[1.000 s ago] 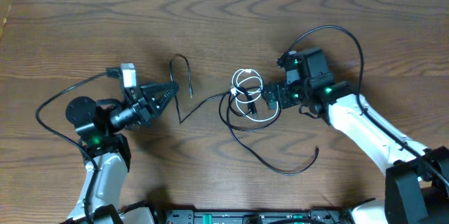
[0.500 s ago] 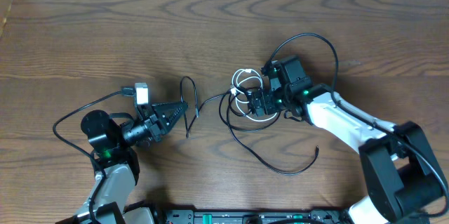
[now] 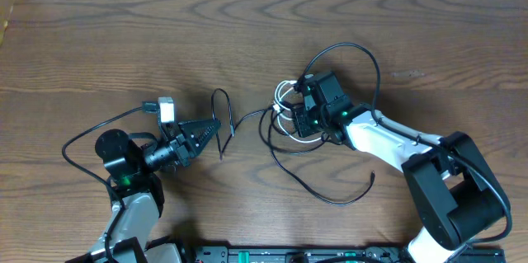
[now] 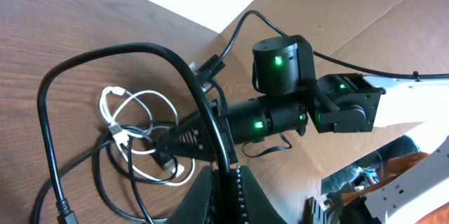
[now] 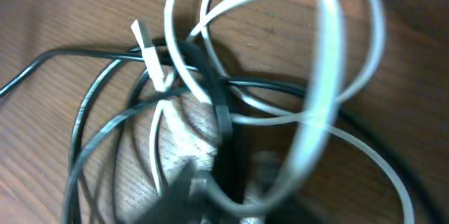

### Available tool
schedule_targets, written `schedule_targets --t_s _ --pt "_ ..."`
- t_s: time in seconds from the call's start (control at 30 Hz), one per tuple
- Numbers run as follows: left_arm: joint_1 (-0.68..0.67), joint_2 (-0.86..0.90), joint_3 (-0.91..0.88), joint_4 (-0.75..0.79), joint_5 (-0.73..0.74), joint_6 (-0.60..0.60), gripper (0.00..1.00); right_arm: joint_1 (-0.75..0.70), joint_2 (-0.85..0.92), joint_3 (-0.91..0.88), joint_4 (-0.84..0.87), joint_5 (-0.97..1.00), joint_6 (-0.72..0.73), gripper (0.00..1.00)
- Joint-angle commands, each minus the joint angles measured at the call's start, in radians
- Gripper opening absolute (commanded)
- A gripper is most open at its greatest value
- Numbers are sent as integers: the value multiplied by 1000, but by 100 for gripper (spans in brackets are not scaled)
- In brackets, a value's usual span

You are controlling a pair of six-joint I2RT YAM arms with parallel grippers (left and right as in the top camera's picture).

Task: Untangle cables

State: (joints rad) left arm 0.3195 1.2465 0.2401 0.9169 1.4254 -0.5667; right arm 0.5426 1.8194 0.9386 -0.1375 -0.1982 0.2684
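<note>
Overhead, the left gripper and right gripper face each other across the wooden table, with the looped cables lying right of centre. The right wrist's blurred close-up shows the white cable coiled over the black cable, which runs between that gripper's closed fingers. The left wrist view shows its own jaws clamped on the black cable's arching loop.

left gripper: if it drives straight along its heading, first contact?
Beyond the black cable it clamps, the left gripper probably reaches the white cable loops by the right gripper first; height unclear.
</note>
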Motion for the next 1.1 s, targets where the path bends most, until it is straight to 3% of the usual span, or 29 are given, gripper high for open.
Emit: schedule_targets --t_s 0.0,0.23,0.33,0.43,0.53,0.67,0.73,1.07 --pt "-2 -3 -8 4 -15 35 8 2 11 15 -11 40 9 1" --pt "-3 -3 -8 -25 -110 48 7 -2 6 17 -84 180 76 1" --pt "-21 -3 -8 -148 -212 123 7 -7 -12 30 -123 202 76 1" --pt "-77 -3 -8 -349 -409 229 7 -23 -54 69 -232 285 119 1" --pt "-155 -3 -8 -440 -538 314 8 -39 -97 111 -320 336 120 1" --pt "-255 -3 -6 -415 -607 319 14 -60 -159 160 -404 342 120 1" --pt "-336 -3 -6 -407 -686 319 21 -69 -206 187 -445 315 119 1" --pt "-516 -5 27 -406 -790 306 26 -86 -386 258 -541 153 48 1"
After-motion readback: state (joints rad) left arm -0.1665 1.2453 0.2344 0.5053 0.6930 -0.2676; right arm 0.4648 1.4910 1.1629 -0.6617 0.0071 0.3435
